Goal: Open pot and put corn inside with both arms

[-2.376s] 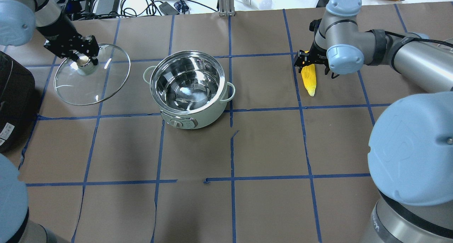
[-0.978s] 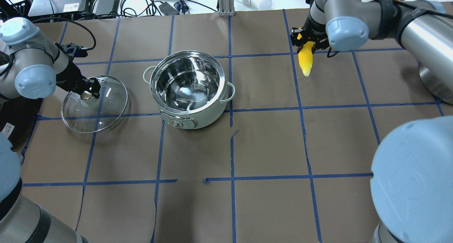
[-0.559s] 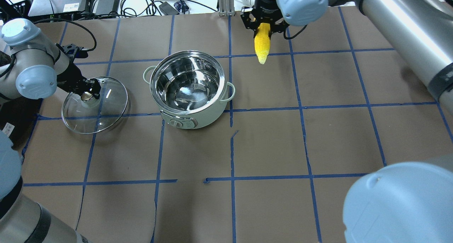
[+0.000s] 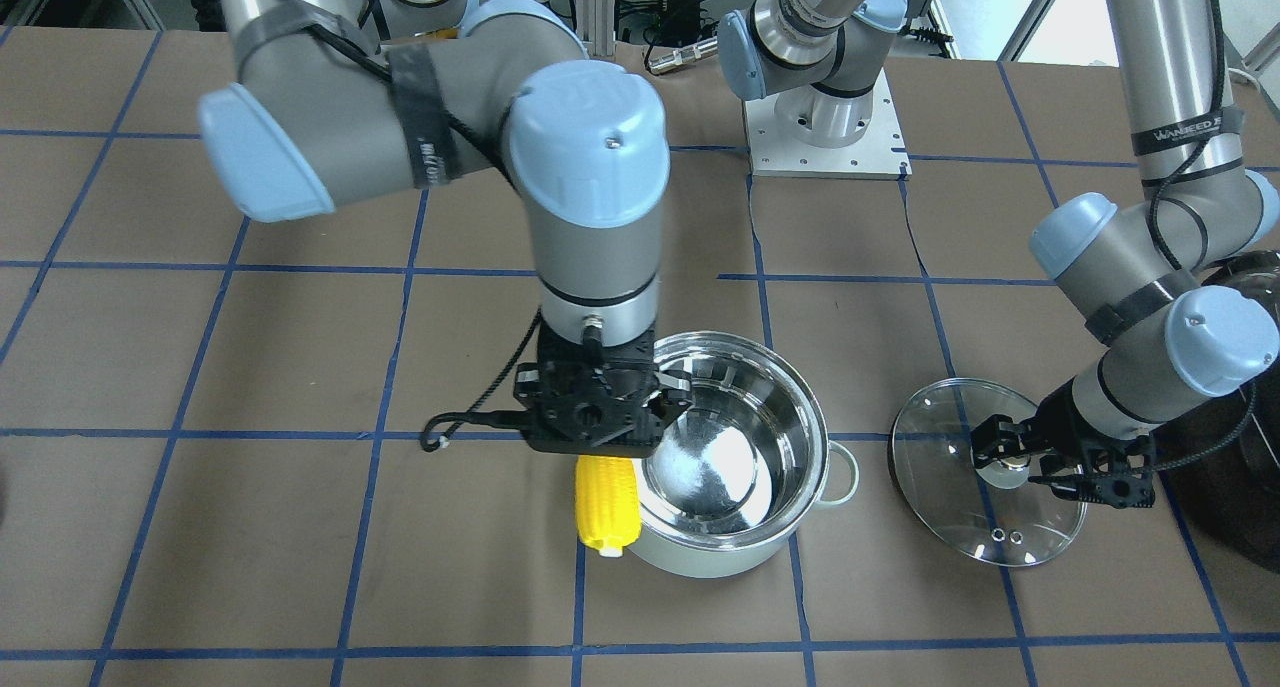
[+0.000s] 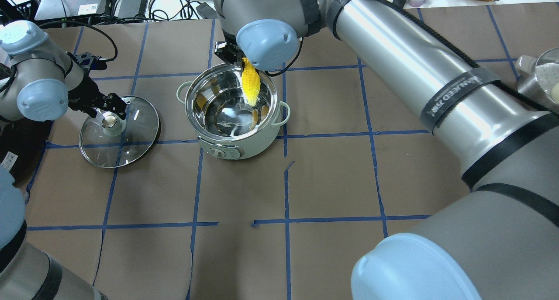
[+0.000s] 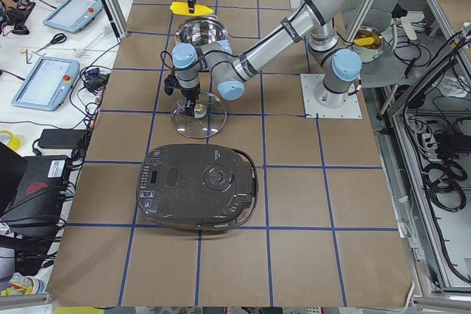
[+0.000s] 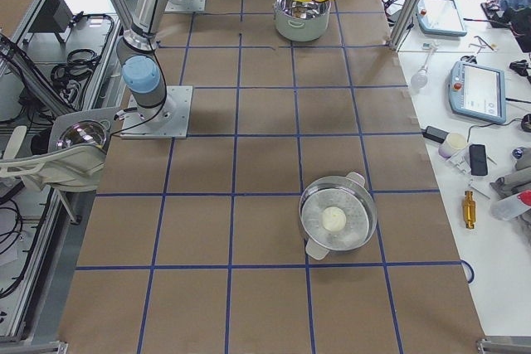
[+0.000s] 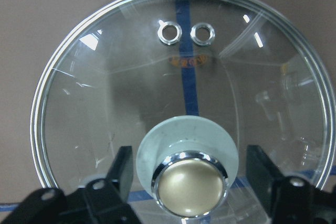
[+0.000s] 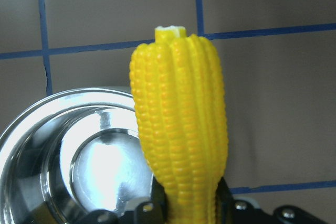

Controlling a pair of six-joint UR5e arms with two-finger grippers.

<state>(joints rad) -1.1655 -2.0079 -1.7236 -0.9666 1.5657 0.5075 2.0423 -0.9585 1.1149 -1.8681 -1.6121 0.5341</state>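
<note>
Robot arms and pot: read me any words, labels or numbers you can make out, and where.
"WANEED": black band on the left arm.
"WANEED", then blurred marks: black band on the right arm.
Pot front panel: markings too small to read.

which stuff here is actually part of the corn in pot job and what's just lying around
In the job:
- pot, open
- glass lid, set down on the table
- corn
- right end effector, shut on the corn
- left end effector, open around the lid's knob

Just lying about:
- black appliance
- second steel pot
- tablet on the side bench
</note>
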